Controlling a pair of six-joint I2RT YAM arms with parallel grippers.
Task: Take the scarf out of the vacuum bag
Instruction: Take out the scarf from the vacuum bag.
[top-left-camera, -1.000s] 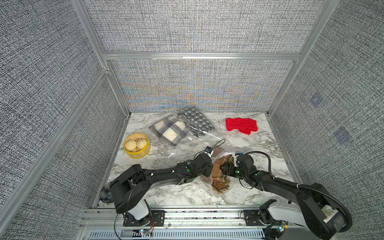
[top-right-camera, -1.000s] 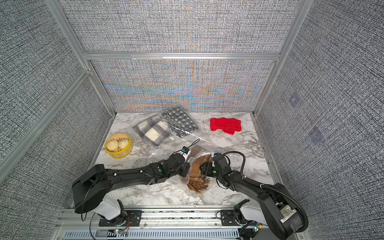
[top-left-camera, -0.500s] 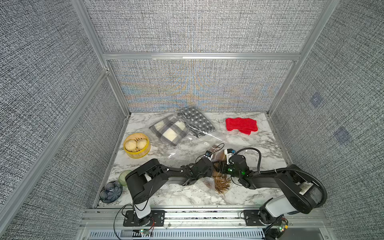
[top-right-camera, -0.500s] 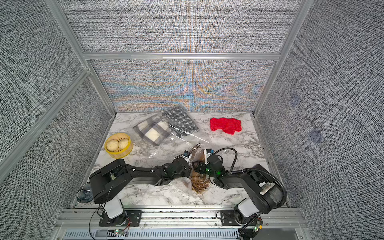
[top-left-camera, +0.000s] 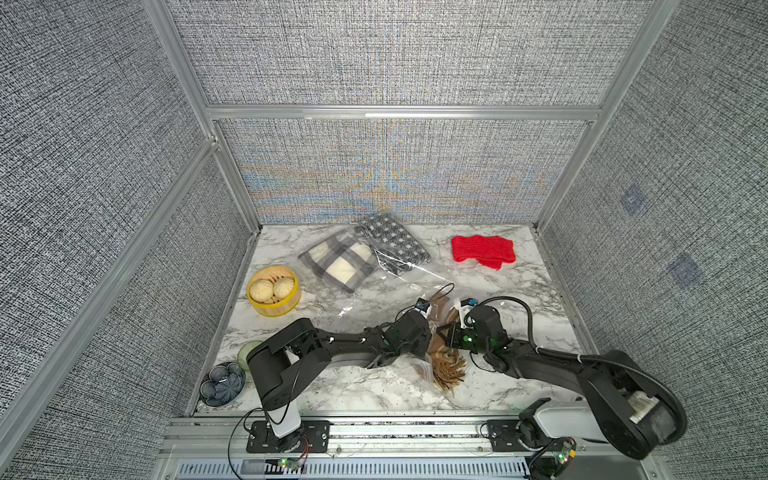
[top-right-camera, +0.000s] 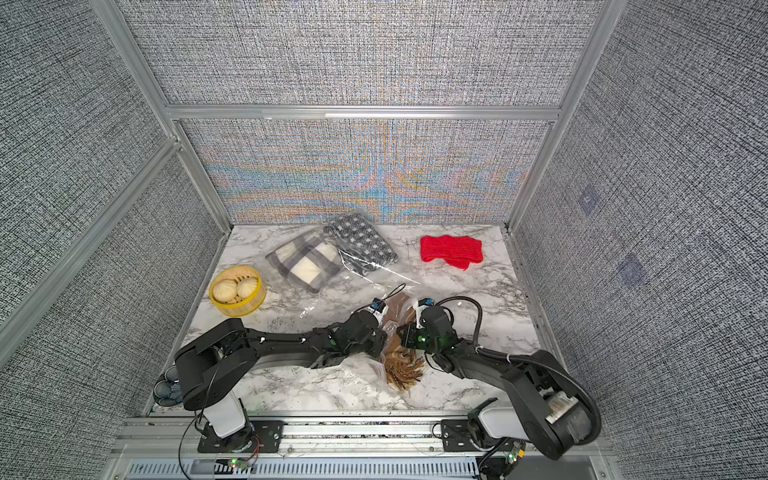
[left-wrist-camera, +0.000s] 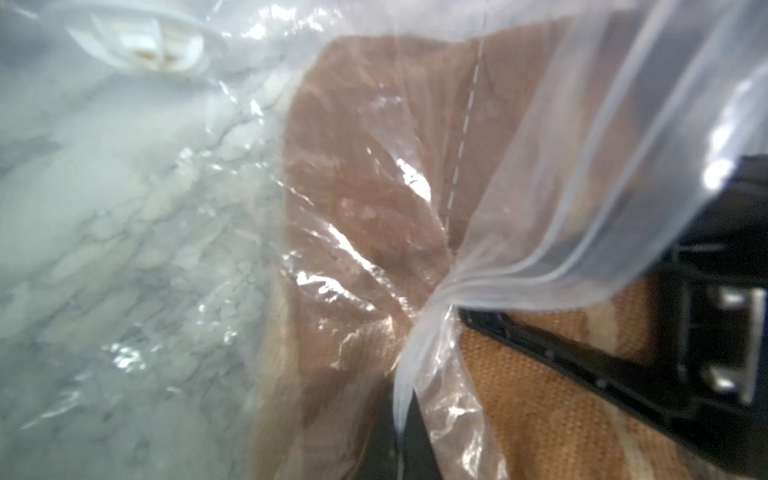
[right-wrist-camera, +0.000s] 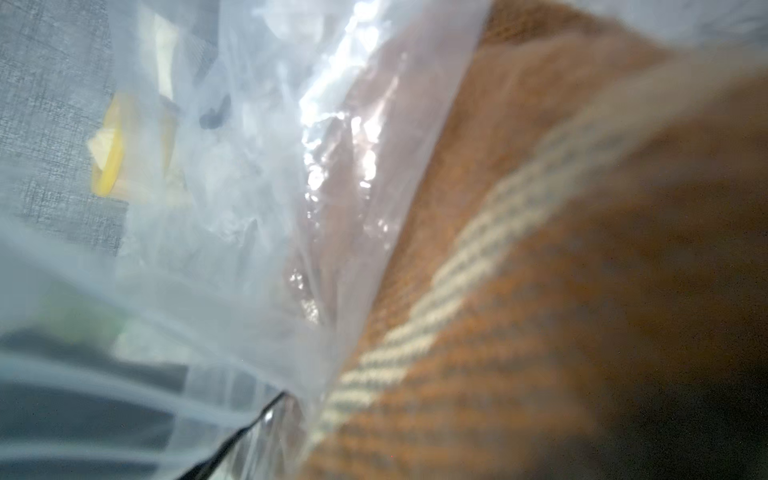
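Both top views: bright, even overhead light, sharp focus. Shadows soft and faint on marble table (top-left-camera: 353, 390). Rainbow moiré on back wall panel (top-left-camera: 386, 183), both views. Wide-angle bend toward picture edges.

Left wrist view: soft, out of focus. White glare streaks on vacuum bag (left-wrist-camera: 345, 245), marble hazy through plastic.

Right wrist view: heavy blur. Scarf (right-wrist-camera: 519, 311) too close to lens, dark toward one corner. Glare patch on plastic.

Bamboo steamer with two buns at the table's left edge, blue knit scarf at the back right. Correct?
No: the knit scarf at the back right is red, not blue; both top views show it. The bamboo steamer with two buns is as stated.
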